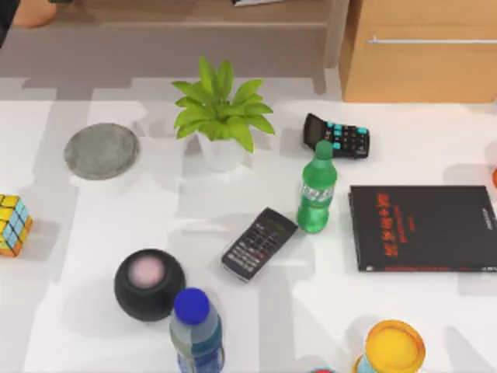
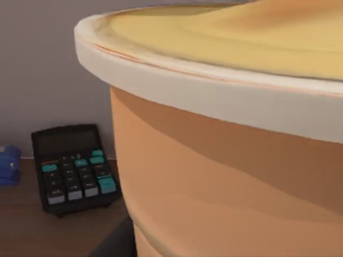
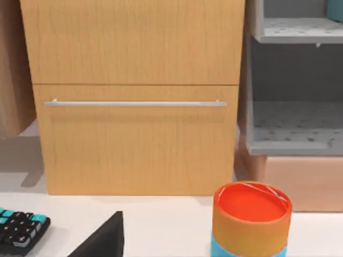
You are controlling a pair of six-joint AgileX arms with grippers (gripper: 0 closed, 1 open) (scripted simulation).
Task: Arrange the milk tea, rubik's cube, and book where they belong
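The milk tea [image 2: 225, 176], a tan cup with a pale rim and creamy top, looms very close in the left wrist view. One dark finger [image 2: 113, 243] of my left gripper presses against its lower side, so the gripper is shut on it. From above, the cup [image 1: 31, 12] sits at the far left back corner, over the wooden shelf. The rubik's cube [image 1: 13, 224] rests at the table's left edge, well away from the cup. The book is on the right side of the table.
On the table are a potted plant [image 1: 221, 116], grey coaster [image 1: 101, 150], calculator [image 1: 336, 137], green bottle [image 1: 315, 194], black book with red lettering [image 1: 423, 228], second calculator, black sphere [image 1: 149, 284], blue-capped bottle [image 1: 196, 330] and yellow cup [image 1: 394, 346]. A wooden drawer cabinet [image 3: 134, 96] stands at the back right, with an orange can [image 3: 252, 217] in front. Another calculator [image 2: 72, 168] lies on the shelf beside the cup.
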